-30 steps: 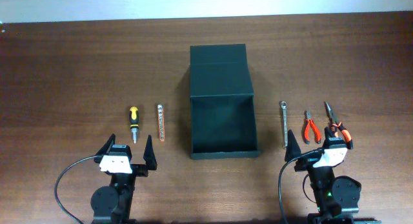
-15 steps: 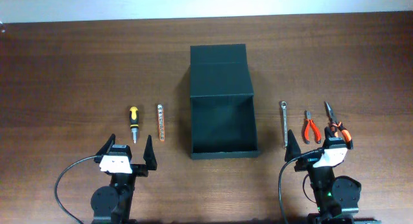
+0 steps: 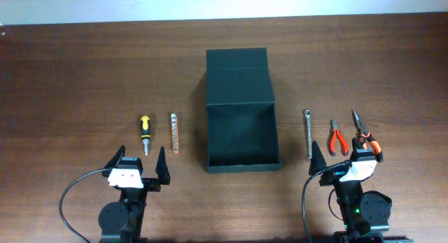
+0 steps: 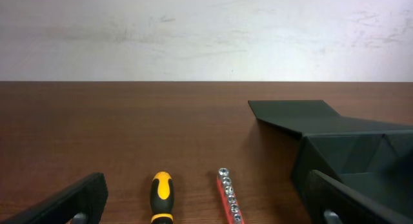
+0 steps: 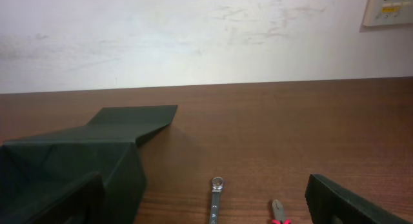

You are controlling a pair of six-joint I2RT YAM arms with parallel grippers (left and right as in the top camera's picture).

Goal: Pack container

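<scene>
The black container [image 3: 241, 134] is sitting in the middle of the tabletop [image 3: 84, 75], between the two arms. It is standing open, and its lid [image 3: 238, 75] is lying folded back on the far side (the inside is looking bare from above).

To the left of it, a screwdriver [image 3: 145, 133] with a yellow and black handle is lying just beside a red strip [image 3: 174, 132] carrying small metal pieces. The left gripper [image 3: 138, 157] is resting near them at the front edge, with its jaws spread wide and holding nothing.

To the right of the container, a wrench [image 3: 308, 134], red pliers [image 3: 338, 138] and orange and black pliers [image 3: 364, 134] are lying in a row. The right gripper [image 3: 343, 157] is waiting just in front of them, also wide apart and carrying nothing.
</scene>
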